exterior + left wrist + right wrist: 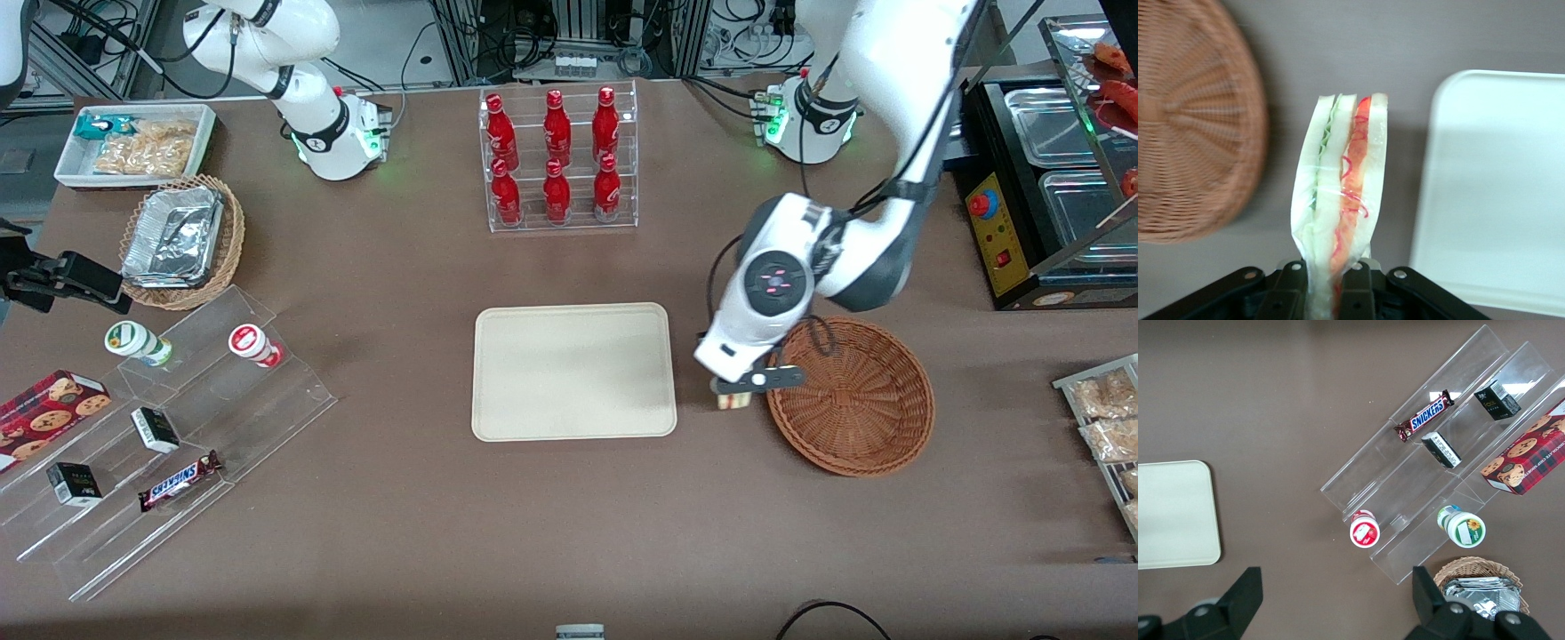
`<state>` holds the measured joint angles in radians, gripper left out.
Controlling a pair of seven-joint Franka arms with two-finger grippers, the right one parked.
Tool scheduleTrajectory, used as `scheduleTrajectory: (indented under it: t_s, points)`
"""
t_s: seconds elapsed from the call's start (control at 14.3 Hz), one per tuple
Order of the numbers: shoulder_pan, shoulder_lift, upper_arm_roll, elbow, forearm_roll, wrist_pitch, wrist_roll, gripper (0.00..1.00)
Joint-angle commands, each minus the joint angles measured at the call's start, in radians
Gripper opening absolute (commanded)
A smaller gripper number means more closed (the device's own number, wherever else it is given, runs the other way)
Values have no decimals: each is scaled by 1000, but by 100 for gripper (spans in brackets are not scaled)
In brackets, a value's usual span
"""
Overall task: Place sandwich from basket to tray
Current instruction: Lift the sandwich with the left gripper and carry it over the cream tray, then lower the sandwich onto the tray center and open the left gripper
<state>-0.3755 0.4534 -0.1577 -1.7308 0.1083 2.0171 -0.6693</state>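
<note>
The hand [734,388] grips the sandwich [1341,200], fingers closed on its base, above the bench between basket [853,400] and tray [573,372]. Only the wrist view shows its red and green filling.

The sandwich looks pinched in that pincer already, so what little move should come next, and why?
Probably a short sideways carry toward the tray. The pincer is shut on the sandwich, which hangs over bare table between the basket and the tray, not yet above either. The basket holds nothing now and the tray's surface is bare, so carrying it over the tray rim seems right before lowering.
</note>
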Motion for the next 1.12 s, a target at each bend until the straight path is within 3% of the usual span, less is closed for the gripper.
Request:
scheduleTrajectory:
  t_s: [0.0, 0.28, 0.56, 0.84, 0.91, 0.98, 1.05]
  points:
    - [-83, 114, 10, 150, -15, -12, -96, 6]
    - [-174, 238, 9, 312, -29, 12, -211, 6]
    - [-247, 307, 9, 329, -27, 155, -268, 6]
    - [-278, 358, 9, 356, -27, 161, -289, 8]
    - [-276, 364, 9, 359, -29, 175, -289, 19]
    - [-270, 364, 9, 359, -30, 186, -279, 63]
    - [-269, 358, 9, 358, -33, 184, -279, 100]
